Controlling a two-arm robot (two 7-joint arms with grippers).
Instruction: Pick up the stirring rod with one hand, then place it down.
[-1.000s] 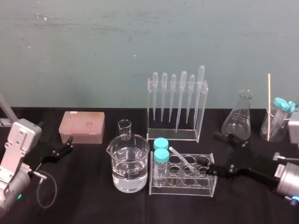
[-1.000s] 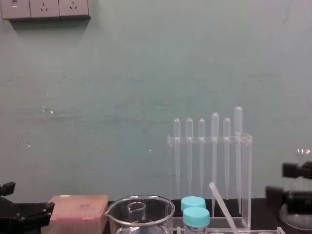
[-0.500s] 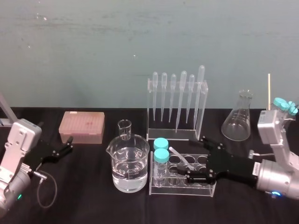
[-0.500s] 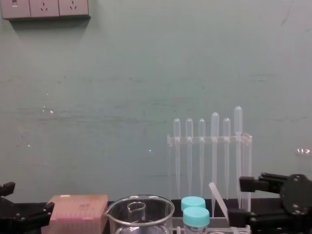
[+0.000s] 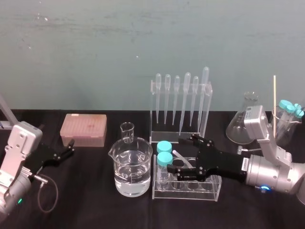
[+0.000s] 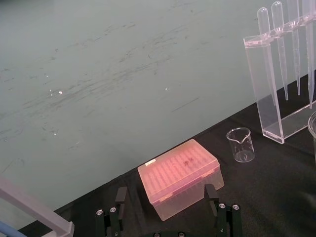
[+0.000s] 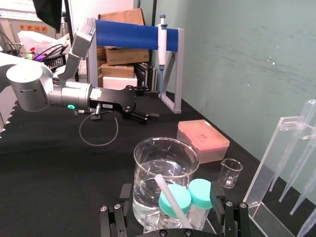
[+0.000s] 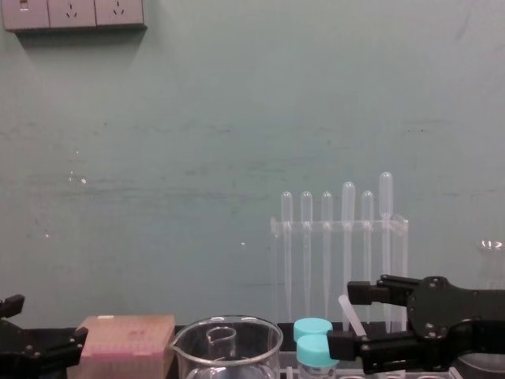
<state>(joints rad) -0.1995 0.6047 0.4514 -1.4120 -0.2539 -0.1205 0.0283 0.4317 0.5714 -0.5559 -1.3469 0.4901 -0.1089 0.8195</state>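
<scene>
Four cameras set around the pipette rack [image 5: 176, 137]

The head view looks down on the rack's front from above and farther back, while the chest view faces it low and level from nearer. The left wrist view, over the left gripper [image 6: 168, 221], looks across from well off the rack's left. The right wrist view, over the right gripper [image 7: 172, 219], sits close before the rack and faces left. All four views share the rack.

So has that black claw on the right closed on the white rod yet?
No, the right gripper stands open, its jaws either side of the stirring rod with a gap on each side.
</scene>
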